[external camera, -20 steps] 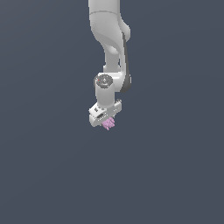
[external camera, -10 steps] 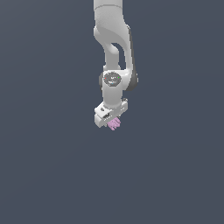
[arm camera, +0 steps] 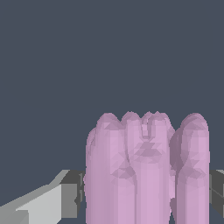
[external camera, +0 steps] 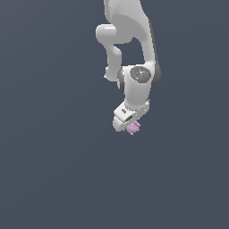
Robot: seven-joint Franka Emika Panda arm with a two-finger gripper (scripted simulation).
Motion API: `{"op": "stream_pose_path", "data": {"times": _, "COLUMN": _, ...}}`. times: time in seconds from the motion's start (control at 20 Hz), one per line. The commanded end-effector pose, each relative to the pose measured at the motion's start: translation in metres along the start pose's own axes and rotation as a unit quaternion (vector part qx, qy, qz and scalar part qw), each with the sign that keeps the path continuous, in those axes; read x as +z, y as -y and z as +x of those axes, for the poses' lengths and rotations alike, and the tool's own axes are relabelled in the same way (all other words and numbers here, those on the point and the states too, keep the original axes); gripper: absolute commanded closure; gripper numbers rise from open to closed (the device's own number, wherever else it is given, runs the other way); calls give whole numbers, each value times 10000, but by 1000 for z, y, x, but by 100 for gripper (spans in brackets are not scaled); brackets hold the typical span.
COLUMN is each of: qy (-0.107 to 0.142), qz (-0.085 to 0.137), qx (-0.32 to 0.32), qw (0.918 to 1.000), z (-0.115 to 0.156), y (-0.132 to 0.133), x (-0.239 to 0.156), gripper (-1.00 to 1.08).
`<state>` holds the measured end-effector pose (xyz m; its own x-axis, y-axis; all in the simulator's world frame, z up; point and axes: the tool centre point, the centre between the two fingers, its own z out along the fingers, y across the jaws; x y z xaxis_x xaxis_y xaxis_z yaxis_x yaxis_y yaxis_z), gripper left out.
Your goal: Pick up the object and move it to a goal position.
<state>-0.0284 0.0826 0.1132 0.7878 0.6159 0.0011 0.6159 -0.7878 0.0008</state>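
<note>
pincer [external camera: 129, 126] clamped on the pink object [external camera: 133, 128], prongs poking out past the tips | carried toward exterior view's right and a bit lower vs a second ago | pickup looks done, transit underway, goal spot not visible so can't tell how far left

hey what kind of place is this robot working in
Most likely a bare simulated workspace, not a real room: a flat grey backdrop, a smooth white arm whose gripper clamps a faceted pink-lilac object, and nothing else.

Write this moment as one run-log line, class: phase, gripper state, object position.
phase: carrying | gripper: shut on pink object | object: between the fingers, prongs sticking out, held off any surface
</note>
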Motion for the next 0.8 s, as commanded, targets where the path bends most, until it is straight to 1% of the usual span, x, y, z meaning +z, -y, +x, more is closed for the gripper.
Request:
{"op": "stream_pose_path", "data": {"times": 0.0, "qy": 3, "qz": 3, "qx": 4, "qw": 10000, "z": 22, "y": 11, "x": -14, "gripper": 108}}
{"op": "stream_pose_path", "data": {"times": 0.15, "qy": 3, "qz": 3, "qx": 4, "qw": 10000, "z": 43, "y": 20, "x": -27, "gripper": 108}}
{"op": "stream_pose_path", "data": {"times": 0.35, "qy": 4, "qz": 4, "qx": 4, "qw": 10000, "z": 63, "y": 28, "x": -39, "gripper": 108}}
{"op": "stream_pose_path", "data": {"times": 0.55, "qy": 4, "qz": 4, "qx": 4, "qw": 10000, "z": 75, "y": 33, "x": -46, "gripper": 108}}
{"op": "stream_pose_path", "data": {"times": 0.75, "qy": 4, "qz": 4, "qx": 4, "qw": 10000, "z": 81, "y": 35, "x": -49, "gripper": 108}}
